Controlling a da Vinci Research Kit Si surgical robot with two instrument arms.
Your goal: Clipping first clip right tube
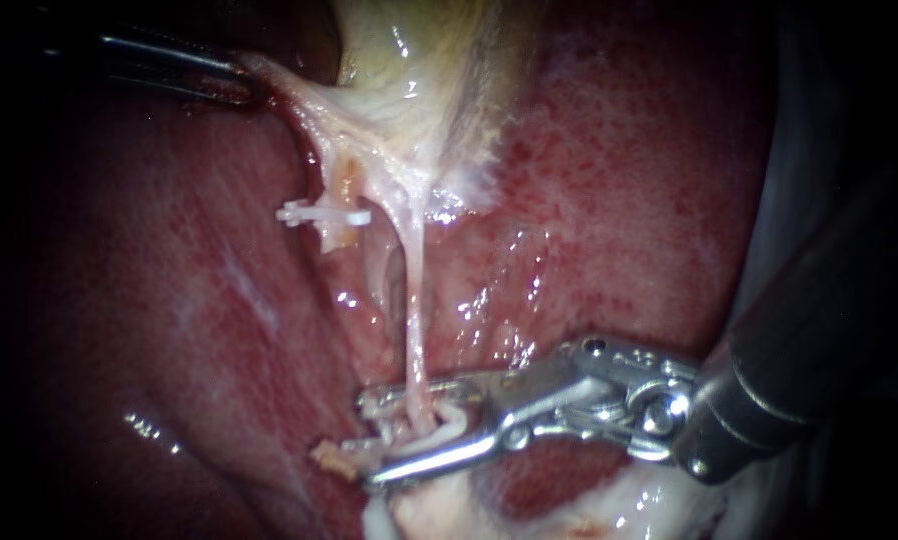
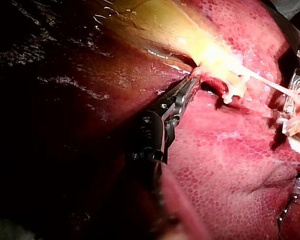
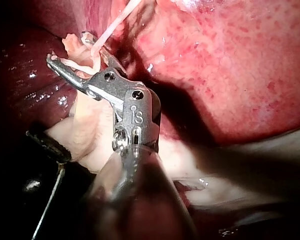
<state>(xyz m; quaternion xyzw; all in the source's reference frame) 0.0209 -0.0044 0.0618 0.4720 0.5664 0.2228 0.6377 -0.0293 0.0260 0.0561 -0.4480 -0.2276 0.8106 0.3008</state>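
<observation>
The thin pale right tube (image 1: 415,300) runs from the gallbladder (image 1: 409,60) down into my right instrument (image 1: 369,443). Its jaws stand on either side of the tube's lower end with a white clip (image 1: 441,430) held between them. In the right wrist view the same jaws (image 3: 69,47) carry the clip (image 3: 80,65) around the tube (image 3: 115,22). The left tube (image 1: 341,235) bears a white clip (image 1: 324,213) of its own. My left instrument (image 1: 241,72) is shut on a fold of gallbladder tissue and holds it stretched toward the upper left; the left wrist view shows its jaws (image 2: 192,76) on that fold.
Red liver (image 1: 619,200) lies all around the tubes, wet and shiny. A small pale scrap of tissue (image 1: 329,458) sits by the tips of the right jaws. Whitish tissue (image 1: 569,515) lies under the right instrument's wrist joint.
</observation>
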